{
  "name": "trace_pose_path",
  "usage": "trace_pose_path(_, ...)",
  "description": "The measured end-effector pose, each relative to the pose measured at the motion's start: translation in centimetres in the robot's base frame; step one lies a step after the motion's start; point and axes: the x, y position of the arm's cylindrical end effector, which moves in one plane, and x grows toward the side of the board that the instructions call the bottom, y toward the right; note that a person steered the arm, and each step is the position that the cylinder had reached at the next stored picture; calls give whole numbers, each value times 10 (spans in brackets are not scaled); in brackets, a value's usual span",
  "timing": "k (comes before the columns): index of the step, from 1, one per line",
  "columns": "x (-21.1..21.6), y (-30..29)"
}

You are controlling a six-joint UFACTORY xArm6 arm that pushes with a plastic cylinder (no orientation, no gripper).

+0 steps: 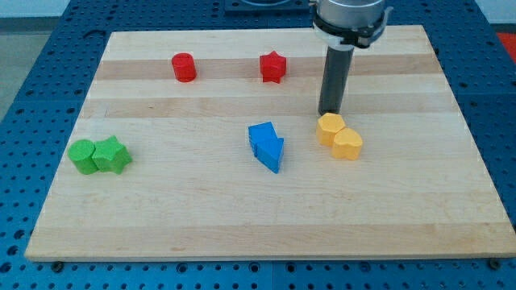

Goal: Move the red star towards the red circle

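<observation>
- A pale wooden desk (242, 217), built of long planks, lies on a blue metal base dotted with holes; the base shows along every edge of the view.
- The arm comes down from the view's top, right of centre, as a grey housing that narrows to a straight dark rod.
- There is no gripper on this arm, so nothing opens, closes or grips; it ends only in the rod.
- My tip (330, 112) rests on the desk just above a yellow hexagon block (330, 128), close to its upper edge; whether it touches is hard to tell.
- A second yellow block (348, 145), rounded and roughly heart-shaped, sits against the hexagon on its lower right.
- The red star (273, 67) lies near the view's top, a little right of centre, to the upper left of my tip and well apart from it.
- The red circle (184, 67), a short cylinder, stands to the star's left at about the same height in the view, with bare wood between them.
- Two blue blocks (266, 146) are pressed together near the middle of the desk; their shapes are hard to make out.
- At the view's left, a green round-lobed block (81, 155) touches a green star (113, 155) on its right.
</observation>
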Motion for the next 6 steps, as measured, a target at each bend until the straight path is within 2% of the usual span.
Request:
trace_pose_path(2, -91, -6)
trace_pose_path(4, -93, -131)
trace_pose_path(6, -93, -102)
